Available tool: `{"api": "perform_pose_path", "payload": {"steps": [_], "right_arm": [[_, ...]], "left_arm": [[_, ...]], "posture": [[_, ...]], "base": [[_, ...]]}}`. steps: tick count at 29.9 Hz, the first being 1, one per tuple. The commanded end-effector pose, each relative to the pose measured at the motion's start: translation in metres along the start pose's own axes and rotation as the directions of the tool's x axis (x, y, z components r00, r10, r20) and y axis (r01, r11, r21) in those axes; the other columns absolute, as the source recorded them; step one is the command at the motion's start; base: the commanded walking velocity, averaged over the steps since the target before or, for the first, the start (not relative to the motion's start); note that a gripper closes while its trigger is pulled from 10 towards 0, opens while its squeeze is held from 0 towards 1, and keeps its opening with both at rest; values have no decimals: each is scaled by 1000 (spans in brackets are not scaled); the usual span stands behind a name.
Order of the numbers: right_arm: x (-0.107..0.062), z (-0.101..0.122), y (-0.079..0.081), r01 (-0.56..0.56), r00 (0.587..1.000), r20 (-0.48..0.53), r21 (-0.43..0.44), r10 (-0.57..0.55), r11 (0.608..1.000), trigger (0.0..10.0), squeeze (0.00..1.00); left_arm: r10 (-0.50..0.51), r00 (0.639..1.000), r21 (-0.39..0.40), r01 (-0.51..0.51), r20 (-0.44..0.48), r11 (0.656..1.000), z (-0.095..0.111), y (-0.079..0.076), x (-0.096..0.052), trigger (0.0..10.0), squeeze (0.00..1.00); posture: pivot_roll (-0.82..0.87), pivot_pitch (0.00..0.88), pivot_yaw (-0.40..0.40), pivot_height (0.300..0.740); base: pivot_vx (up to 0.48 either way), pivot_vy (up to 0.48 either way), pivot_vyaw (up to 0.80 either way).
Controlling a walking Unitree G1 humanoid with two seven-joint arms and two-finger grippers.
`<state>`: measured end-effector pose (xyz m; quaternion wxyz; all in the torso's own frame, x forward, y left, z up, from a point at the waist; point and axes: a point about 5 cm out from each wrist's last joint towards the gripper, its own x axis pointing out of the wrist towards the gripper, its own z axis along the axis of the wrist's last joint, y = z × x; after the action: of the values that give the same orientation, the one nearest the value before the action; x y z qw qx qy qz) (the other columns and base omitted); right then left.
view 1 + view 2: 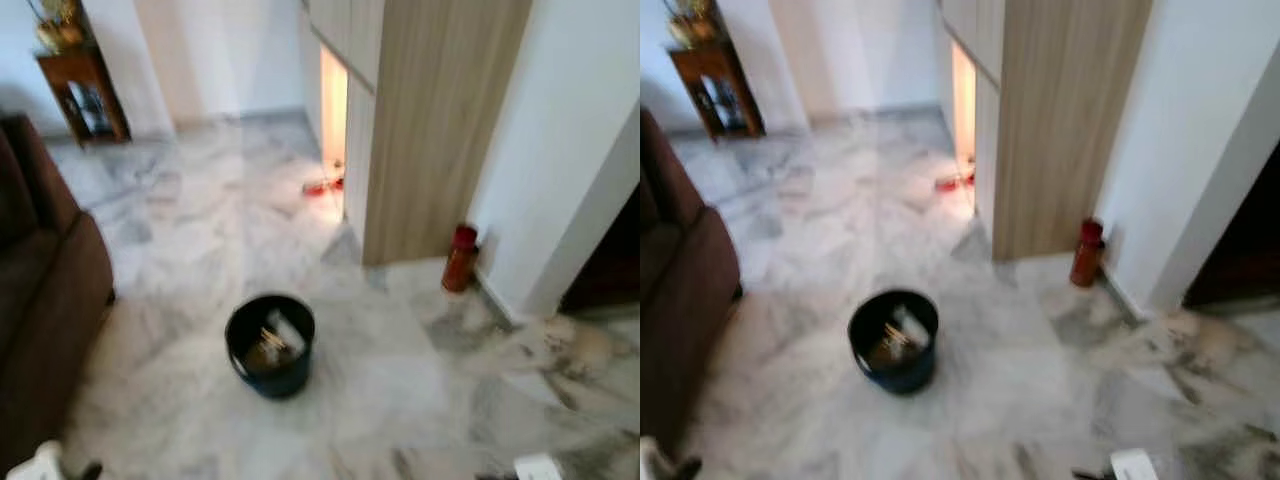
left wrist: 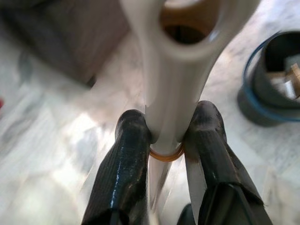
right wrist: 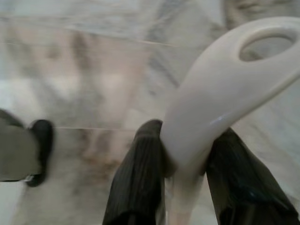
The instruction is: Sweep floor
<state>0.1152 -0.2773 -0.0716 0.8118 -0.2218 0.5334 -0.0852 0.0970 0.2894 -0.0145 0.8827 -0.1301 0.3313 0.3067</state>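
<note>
My left gripper (image 2: 171, 126) is shut on a white handle (image 2: 173, 70) with a loop at its end and an orange band just below the fingers. The top of that handle (image 1: 40, 462) peeks in at the lower left of the eye view. My right gripper (image 3: 187, 140) is shut on a second white looped handle (image 3: 225, 89), whose tip (image 1: 537, 467) shows at the lower right. Both hang over the grey-white marble floor (image 1: 400, 390). A black bucket (image 1: 270, 345) with scraps inside stands on the floor ahead, slightly left. The heads of both tools are hidden.
A brown sofa (image 1: 40, 290) lines the left side. A tall wooden cabinet (image 1: 440, 120) stands ahead right, with a red cylinder (image 1: 460, 258) at its foot by the white wall. Small red things (image 1: 322, 186) lie near the lit gap. A wooden side table (image 1: 85, 95) stands far left.
</note>
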Motion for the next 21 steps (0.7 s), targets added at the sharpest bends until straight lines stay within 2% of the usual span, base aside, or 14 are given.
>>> {"api": "perform_pose_path", "payload": {"steps": [1,4,7,9,10,11,12,13,14,15,17,18,20,21], "right_arm": [[3,4,8,-18,1000,6,-6,18,1000,10000,0],[6,-1,15,-37,999,-15,19,37,999,10000,0],[8,-7,25,-59,997,-38,73,62,996,10000,0],[8,-8,28,-68,997,-39,89,72,994,10000,0],[8,-9,29,-73,996,-36,95,76,993,10000,0],[8,-8,30,-77,996,-34,94,81,993,10000,0],[9,-8,30,-81,996,-34,93,84,992,10000,0],[9,-8,30,-81,996,-34,93,84,992,10000,0],[10,-7,31,-90,995,-30,83,92,992,10000,0],[10,-8,30,-91,995,-29,78,94,993,10000,0],[10,-11,27,-91,995,-30,50,93,995,10000,0],[10,-19,25,-92,995,-45,39,94,995,10000,0],[9,-21,24,-92,994,-49,39,94,995,10000,0],[9,-26,23,-93,994,-57,40,95,995,10000,0]], "left_arm": [[37,819,-75,-98,-573,992,-114,18,-28,10000,0],[40,774,-130,-157,-631,979,-125,25,-33,10000,0],[21,709,-209,-237,-705,949,-142,31,-40,10000,0],[17,689,-202,-236,-725,951,-147,31,-42,10000,0],[23,681,-182,-228,-732,956,-149,32,-43,10000,0],[40,667,-113,-185,-744,976,-152,33,-45,10000,0],[96,652,82,-51,-753,995,-154,36,-46,10000,0],[96,652,82,-51,-753,995,-154,36,-46,10000,0],[172,647,405,230,-743,885,-156,42,-48,10000,0],[183,650,474,306,-738,826,-157,43,-48,10000,0],[230,659,624,456,-716,634,-156,52,-48,10000,0],[264,669,690,518,-695,506,-152,59,-46,10000,0],[269,671,697,521,-692,493,-152,61,-46,10000,0],[271,670,705,545,-691,453,-149,63,-45,10000,0]], "posture": [[26,38,-45,740],[28,39,-45,740],[30,32,-34,740],[36,26,-32,740],[36,24,-31,740],[36,24,-30,740],[37,24,-30,740],[37,24,-30,740],[40,23,-28,740],[48,27,-26,740],[55,28,-23,740],[56,28,-20,740],[56,28,-20,740],[60,30,-17,740]], "base": [[0,0,0],[0,0,0],[0,0,0],[0,0,0],[0,0,0],[0,0,0],[0,0,0],[0,0,0],[0,0,0],[0,0,0],[0,0,0],[0,0,0],[0,0,0],[0,0,0]]}}
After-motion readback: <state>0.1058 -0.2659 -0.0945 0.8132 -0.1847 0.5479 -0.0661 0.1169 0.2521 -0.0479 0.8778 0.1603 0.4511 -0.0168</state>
